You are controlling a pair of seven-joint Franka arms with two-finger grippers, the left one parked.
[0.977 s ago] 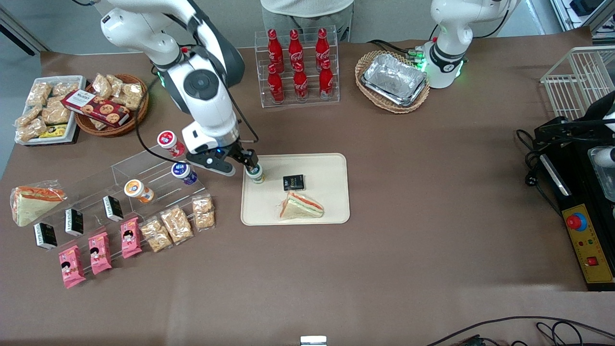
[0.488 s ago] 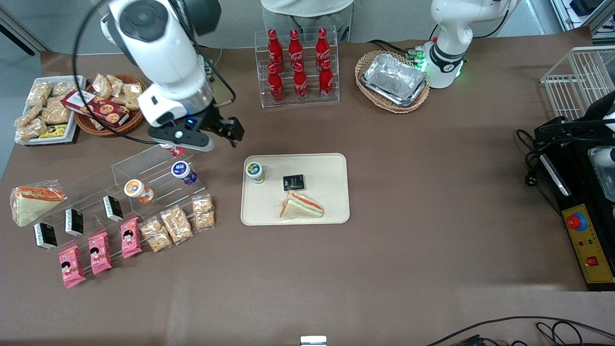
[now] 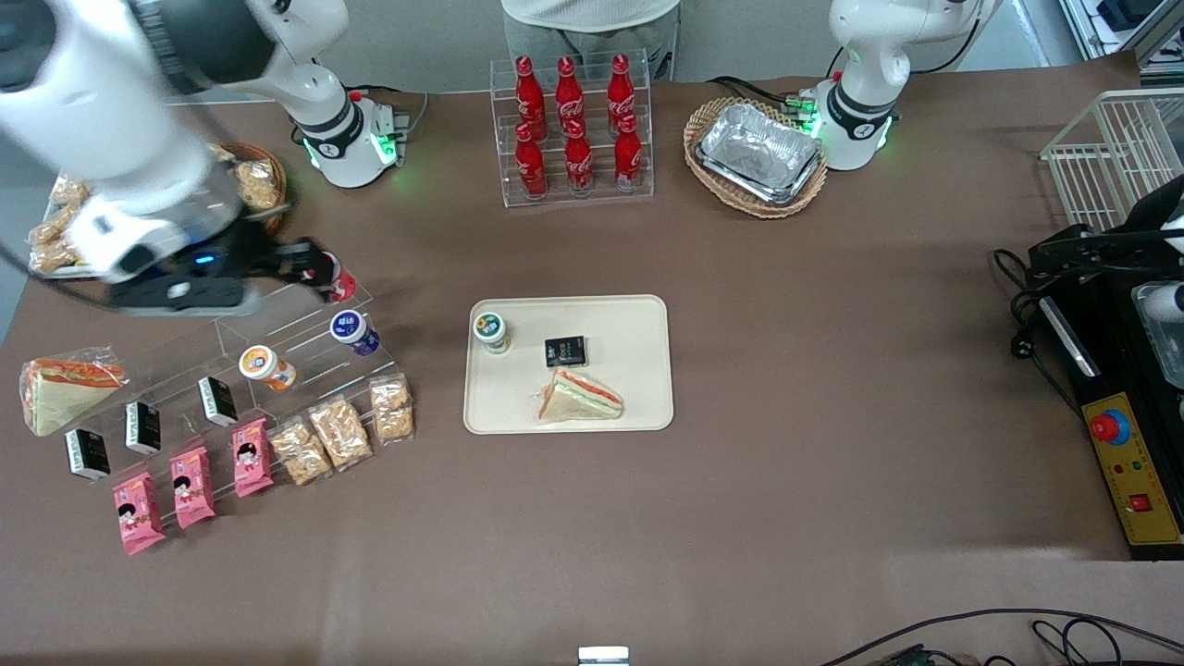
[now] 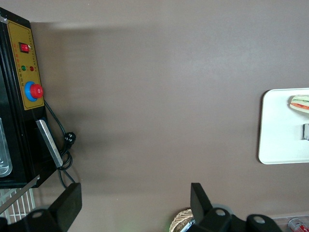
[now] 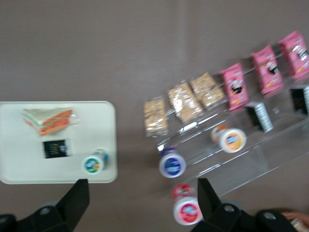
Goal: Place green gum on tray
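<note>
The green gum (image 3: 489,330) stands upright on the cream tray (image 3: 632,321), in the corner nearest the working arm's end of the table. It also shows in the right wrist view (image 5: 92,164), on the tray (image 5: 19,145). My gripper (image 3: 308,264) is open and empty, raised high above the clear acrylic stand (image 3: 277,324) close to the red-lidded jar (image 3: 341,284), well away from the tray. In the right wrist view the gripper (image 5: 142,203) has its fingers (image 5: 77,199) wide apart with nothing between them.
A wrapped sandwich (image 3: 581,396) and a black packet (image 3: 565,351) also lie on the tray. The acrylic stand holds a blue-lidded jar (image 3: 351,331), an orange-lidded jar (image 3: 265,365) and snack packs. A cola bottle rack (image 3: 573,129) and a basket of foil trays (image 3: 758,153) stand farther from the camera.
My gripper let go of the green gum on the tray, rose and swung away toward the working arm's end of the table. The gum stays where it was set.
</note>
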